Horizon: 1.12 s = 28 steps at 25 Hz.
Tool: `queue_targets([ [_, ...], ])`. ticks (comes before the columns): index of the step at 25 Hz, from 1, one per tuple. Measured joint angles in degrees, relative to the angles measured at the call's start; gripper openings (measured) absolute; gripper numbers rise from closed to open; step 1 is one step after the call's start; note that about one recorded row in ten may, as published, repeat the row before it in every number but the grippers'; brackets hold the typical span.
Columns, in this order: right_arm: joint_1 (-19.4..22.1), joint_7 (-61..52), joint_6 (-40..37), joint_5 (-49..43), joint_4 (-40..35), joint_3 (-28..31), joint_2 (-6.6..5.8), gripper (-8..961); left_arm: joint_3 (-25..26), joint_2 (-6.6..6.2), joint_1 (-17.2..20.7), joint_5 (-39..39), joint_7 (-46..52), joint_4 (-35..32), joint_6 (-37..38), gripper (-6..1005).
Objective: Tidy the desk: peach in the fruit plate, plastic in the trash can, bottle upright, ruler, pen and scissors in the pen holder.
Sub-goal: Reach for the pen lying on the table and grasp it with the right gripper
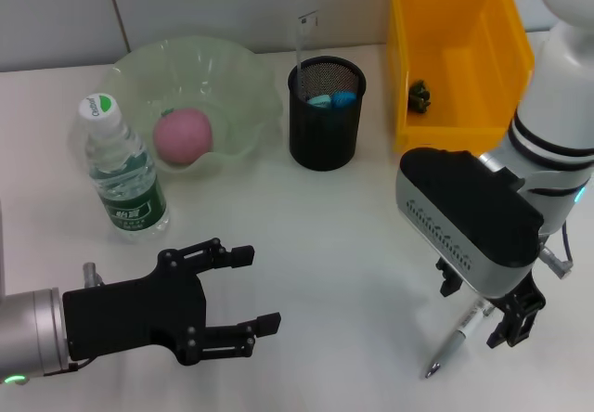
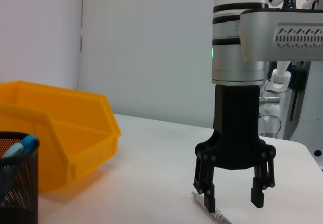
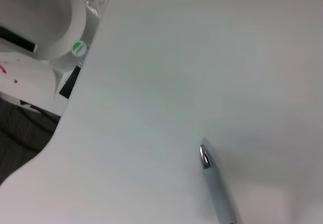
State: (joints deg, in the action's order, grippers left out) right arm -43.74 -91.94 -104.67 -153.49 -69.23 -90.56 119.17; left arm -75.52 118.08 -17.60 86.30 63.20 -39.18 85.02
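Best to lower the right gripper, jaws open astride the slim silver pen on the white surface, squeeze mid-barrel; left gripper idle, open, empty.

We are looking at a white desk running back to a pale grey wall.

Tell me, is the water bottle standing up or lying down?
Upright: the water bottle stands on its base on the table, cap on top.
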Motion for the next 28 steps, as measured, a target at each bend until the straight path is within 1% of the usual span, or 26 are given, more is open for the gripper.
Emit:
queue_targets([
  [17,-0.80,1.04,0.95,2.10,-0.14,-4.14,0.01,740,-0.07,0.05,0.17,0.00,0.00,-1.12,-0.31,846],
  [28,0.34,1.07,3.04,1.75,-0.67,-8.07,0.09,740,0.17,-0.05,-0.22,0.00,-0.24,-1.17,-1.50,846],
])
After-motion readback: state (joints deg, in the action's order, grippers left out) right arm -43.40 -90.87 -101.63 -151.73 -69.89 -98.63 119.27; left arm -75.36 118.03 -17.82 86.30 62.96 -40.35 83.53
